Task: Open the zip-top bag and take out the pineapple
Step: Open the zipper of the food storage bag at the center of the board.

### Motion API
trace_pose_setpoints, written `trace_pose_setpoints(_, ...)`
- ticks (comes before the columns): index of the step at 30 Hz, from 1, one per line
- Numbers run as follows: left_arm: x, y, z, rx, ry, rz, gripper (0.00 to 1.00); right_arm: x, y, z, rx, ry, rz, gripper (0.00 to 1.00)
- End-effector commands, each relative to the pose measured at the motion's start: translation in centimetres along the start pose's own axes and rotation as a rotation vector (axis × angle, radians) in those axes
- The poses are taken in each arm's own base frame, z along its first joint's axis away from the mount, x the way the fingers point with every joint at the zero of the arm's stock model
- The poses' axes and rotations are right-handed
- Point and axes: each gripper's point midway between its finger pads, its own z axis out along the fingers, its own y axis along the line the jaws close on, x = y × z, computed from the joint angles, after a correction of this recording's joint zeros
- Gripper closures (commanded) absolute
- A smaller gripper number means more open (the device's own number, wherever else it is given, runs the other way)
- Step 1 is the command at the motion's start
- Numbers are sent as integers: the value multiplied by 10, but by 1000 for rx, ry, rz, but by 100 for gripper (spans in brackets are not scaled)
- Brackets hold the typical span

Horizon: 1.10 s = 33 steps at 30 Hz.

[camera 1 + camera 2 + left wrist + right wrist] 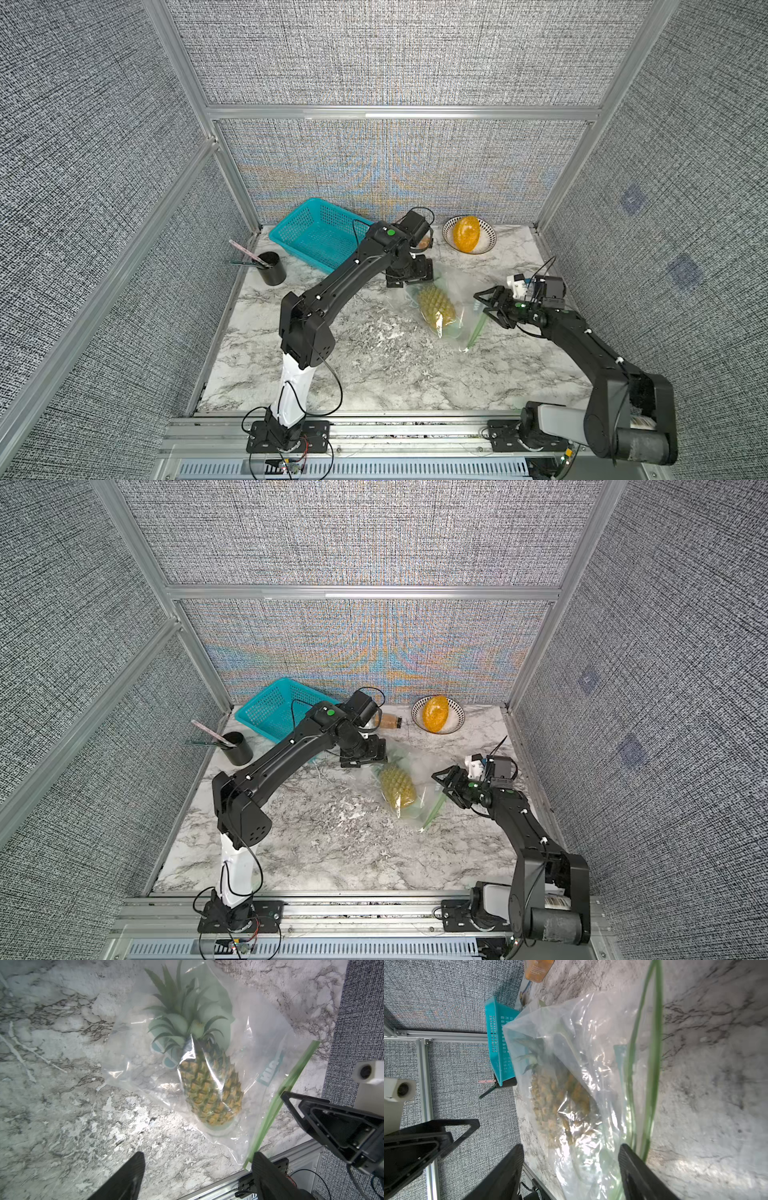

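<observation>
The clear crinkly zip-top bag with the pale green zip strip lay flat on the white-and-grey marbled tabletop, right of centre in both top views. The small pineapple, yellow-orange and scaly with a spiky green crown, was wholly inside it. Its crown pointed toward the upper part of the frame, away from the zip edge.

In the right wrist view the two green halves of the strip ran apart like a long loop, so the mouth looked at least partly open. How wide it gaped could not be told.

The left gripper hovered above the crown end, its fingers wide apart and holding nothing. The right gripper sat just beside the zip edge at the right of the bag. Its fingers were also spread, with loose plastic showing between them but nothing pinched.

By my reading, the opening was done or nearly so. Drawing the fruit out through the mouth was not yet started, and neither arm had a hold on bag or fruit.
</observation>
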Motion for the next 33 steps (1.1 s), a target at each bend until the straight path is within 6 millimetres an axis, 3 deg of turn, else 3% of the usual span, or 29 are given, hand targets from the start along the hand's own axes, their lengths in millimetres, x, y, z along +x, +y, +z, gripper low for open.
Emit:
trace_pose_setpoints(1,-5,-8,9,28,11,3,14,-1,-6,2,19,-6,-14,26)
trace_pose_setpoints(11,-19,-8,76,11,83,-15,16,-8,-6,0,24,-13,-9,25)
trace_pose_setpoints(19,-16,7,122,10,171,-112,55,-3,2,-9,16,-10,-18,26)
trace_pose_setpoints(29,-7,30,137,-32,215,-125,67,-1,-1,-11,-4,-23,-4,25)
trace_pose_setpoints(33,5,43,138,-68,243,-123,85,-5,2,-7,-29,-32,3,25)
